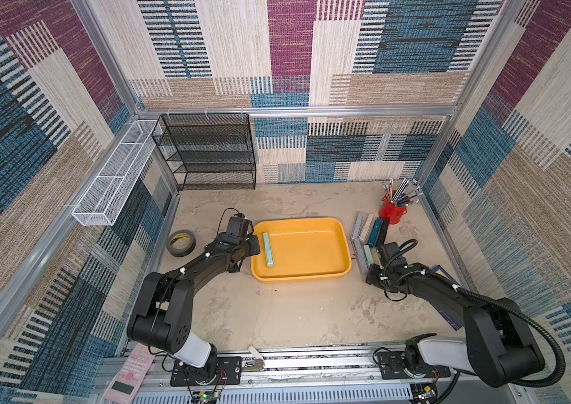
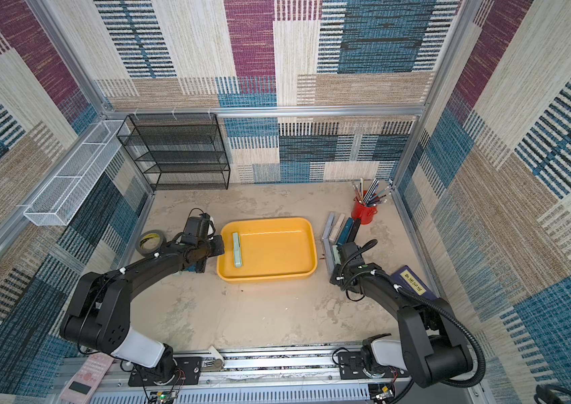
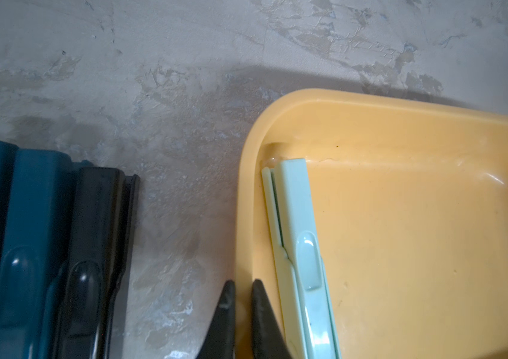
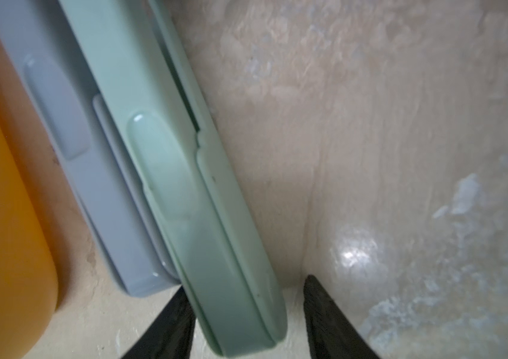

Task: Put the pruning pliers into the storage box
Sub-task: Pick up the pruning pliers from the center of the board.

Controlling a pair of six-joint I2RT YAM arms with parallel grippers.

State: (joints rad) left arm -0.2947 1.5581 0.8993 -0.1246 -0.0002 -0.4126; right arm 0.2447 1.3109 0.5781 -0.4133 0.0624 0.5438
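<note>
**One pair boxed, right hand astride the next**

A pale green pair of pruning pliers [image 1: 269,250] lies flat inside the storage box [image 1: 312,248], tight along its 9 o'clock wall. It is the only thing in there. Just over that wall's rim hangs the left gripper [image 3: 241,283], its fingers pinched nearly together and gripping the rim. The left wrist view also shows a teal pair [image 3: 38,233] and a black pair [image 3: 97,233] side by side on the table, outside the box.

At the box's 3 o'clock the right gripper [image 4: 244,283] has its jaws apart, astride the end of a second pale green pair [image 4: 184,186]. One finger is right at its side and the other stands clear of it, so it isn't clamped. A grey pair [image 4: 69,155] lies against that one, on the box side. A row of four more pairs [image 1: 368,226], grey, cream, teal and black, sits at 2 o'clock, just beside a red cup [image 1: 392,213] stuffed with pens. A tape roll [image 1: 181,243] lies out at 9 o'clock, beyond the left arm.
</note>
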